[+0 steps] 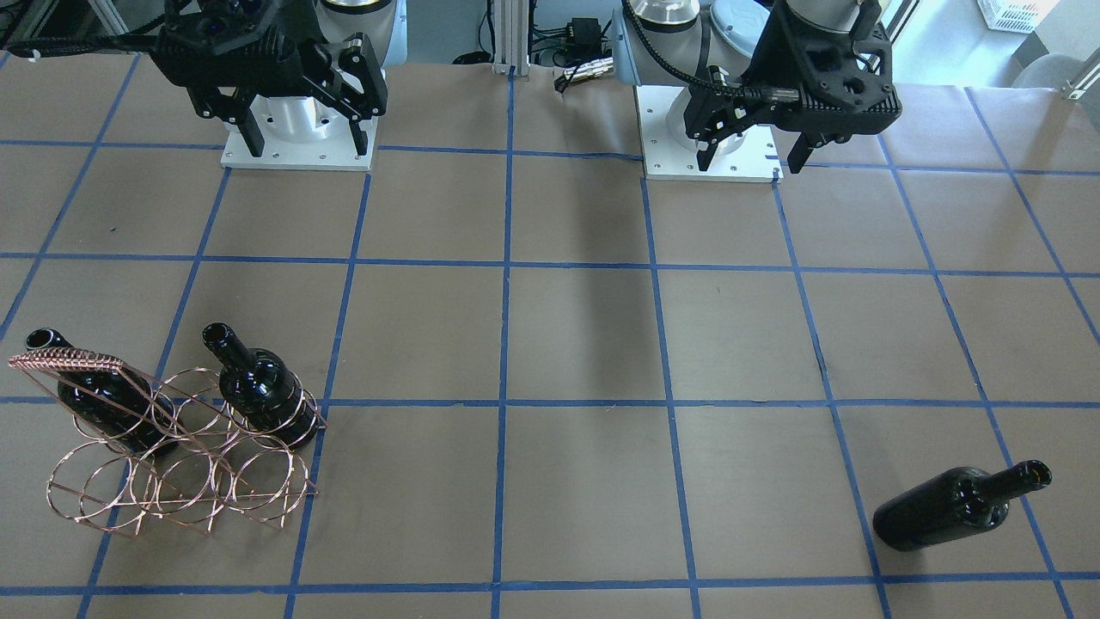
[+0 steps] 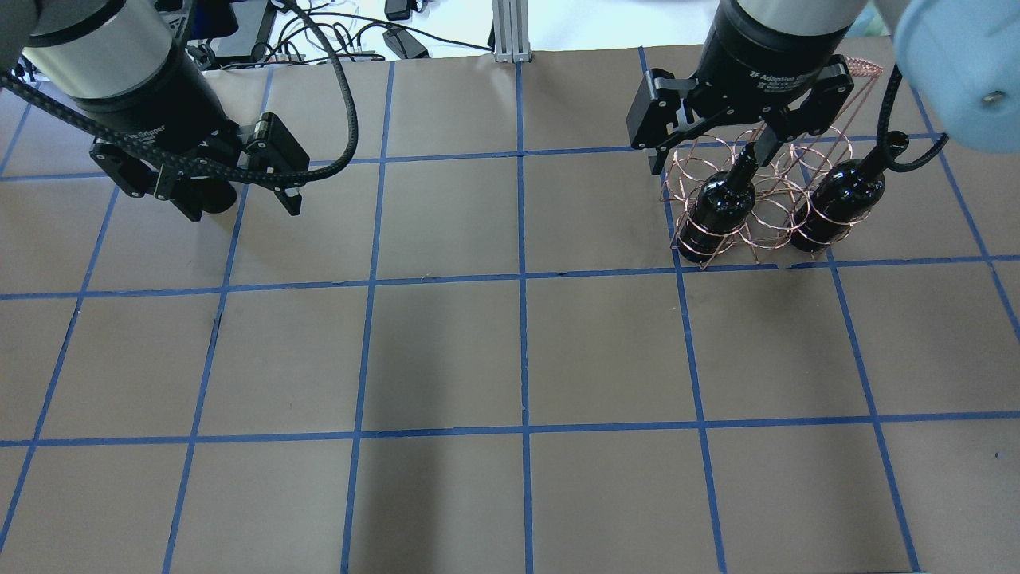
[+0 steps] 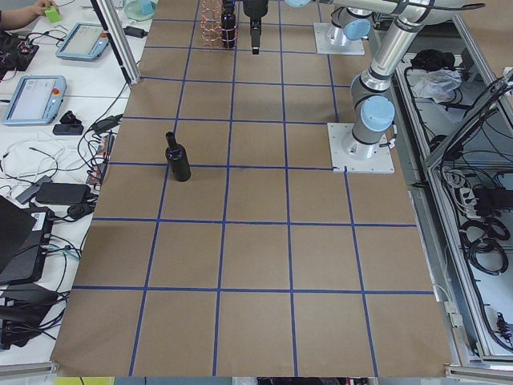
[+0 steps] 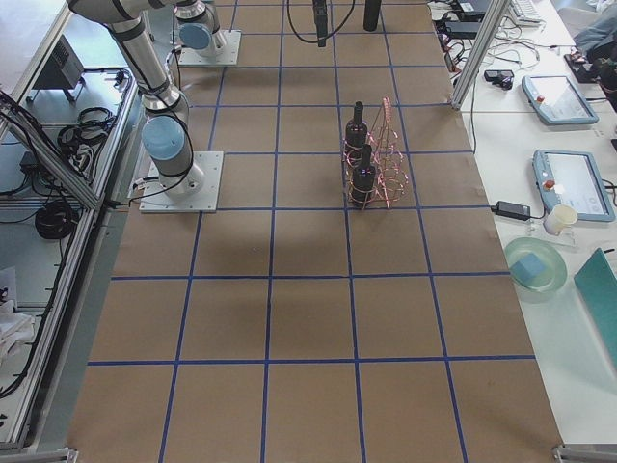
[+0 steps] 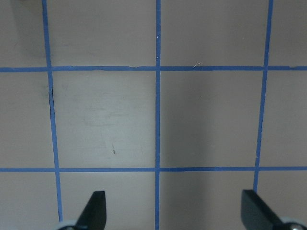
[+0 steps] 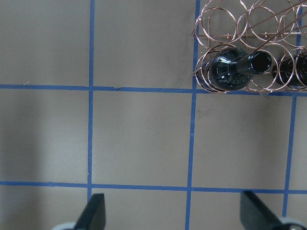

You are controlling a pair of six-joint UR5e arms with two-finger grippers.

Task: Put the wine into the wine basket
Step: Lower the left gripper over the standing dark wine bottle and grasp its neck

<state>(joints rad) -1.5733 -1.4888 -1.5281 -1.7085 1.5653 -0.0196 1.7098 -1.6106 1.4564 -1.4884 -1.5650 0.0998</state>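
A glossy black wine bottle [image 1: 954, 509] stands alone on the table, upright in the exterior left view [image 3: 178, 160]. In the overhead view it is mostly hidden behind my left gripper [image 2: 239, 207]. The copper wire wine basket [image 1: 69, 359] holds two more bottles, one [image 1: 262, 391] at its end ring and one [image 1: 99, 400] under the handle. My left gripper [image 1: 750, 159] is open and empty, high near its base. My right gripper [image 1: 307, 142] is open and empty, and its wrist view shows the basket [image 6: 206, 28] and a bottle [image 6: 230, 69] at the top right.
Brown paper with a blue tape grid covers the table [image 1: 584, 344]. Both arm bases [image 1: 296, 142] sit at the robot's edge. Tablets and cables [image 3: 48, 88] lie on a side bench beyond the far edge.
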